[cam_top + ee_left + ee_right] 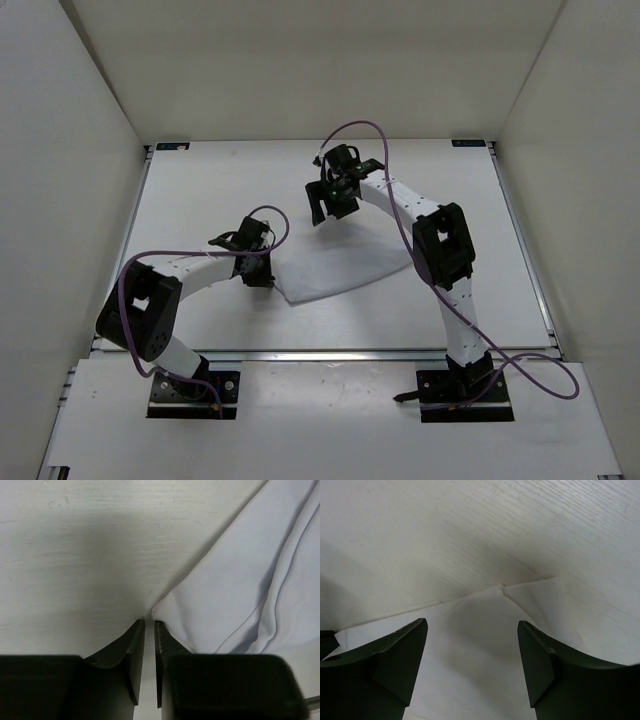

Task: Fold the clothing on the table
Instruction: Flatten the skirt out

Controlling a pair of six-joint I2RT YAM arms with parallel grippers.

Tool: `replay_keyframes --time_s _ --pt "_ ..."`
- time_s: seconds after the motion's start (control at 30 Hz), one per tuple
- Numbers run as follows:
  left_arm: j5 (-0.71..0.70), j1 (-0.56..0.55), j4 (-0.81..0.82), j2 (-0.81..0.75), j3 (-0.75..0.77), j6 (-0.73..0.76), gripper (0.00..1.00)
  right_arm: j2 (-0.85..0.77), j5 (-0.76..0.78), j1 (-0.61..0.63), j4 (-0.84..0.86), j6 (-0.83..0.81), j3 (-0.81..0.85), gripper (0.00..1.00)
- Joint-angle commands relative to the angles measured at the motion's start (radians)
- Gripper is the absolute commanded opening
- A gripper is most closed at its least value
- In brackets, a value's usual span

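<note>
Gently finish closing left gripper (pixel 149 622) on clothing (pixel 240 590) corner touching its fingertips: nearly shut, actual pinch impossible to tell. Lower right gripper (pixel 472 625), spread wide, over fabric edge lying between its fingers; pinch low against table (pixel 470 530).

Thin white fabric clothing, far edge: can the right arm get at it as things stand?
Probably yes. The right gripper hangs just over the far edge of the thin white fabric clothing on the flat white table, jaws open, with nothing seen in between.
</note>
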Motion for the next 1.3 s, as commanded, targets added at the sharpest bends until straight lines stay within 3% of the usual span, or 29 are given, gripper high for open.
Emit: replay_keyframes --time_s 0.0,0.17,0.3,0.57,0.73,0.93,1.07,1.27 --pt "-0.010 0.002 0.010 0.027 0.021 0.002 0.27 0.041 0.032 0.004 0.005 -0.020 0.044 0.70" --pt "-0.010 0.007 -0.005 0.033 0.053 0.016 0.38 0.067 0.068 -0.011 -0.003 -0.017 0.044 0.68" --pt "-0.014 0.010 -0.007 0.016 0.061 0.015 0.44 0.087 0.087 -0.031 -0.018 -0.006 0.064 0.57" --pt "-0.007 0.008 -0.028 0.016 0.069 0.024 0.46 0.120 0.091 -0.043 -0.020 0.006 0.086 0.49" --pt "0.003 0.025 -0.017 -0.013 0.083 0.019 0.49 0.128 0.062 -0.054 -0.008 0.009 0.086 0.24" --pt "0.017 0.018 -0.010 0.005 0.119 0.018 0.53 0.131 0.023 -0.066 -0.004 0.000 0.089 0.21" --pt "0.036 0.027 -0.002 0.013 0.132 0.018 0.53 0.140 -0.008 -0.071 0.011 -0.005 0.084 0.00" --pt "0.040 0.021 0.032 0.048 0.142 0.013 0.50 0.124 -0.048 -0.071 0.019 -0.003 0.081 0.00"
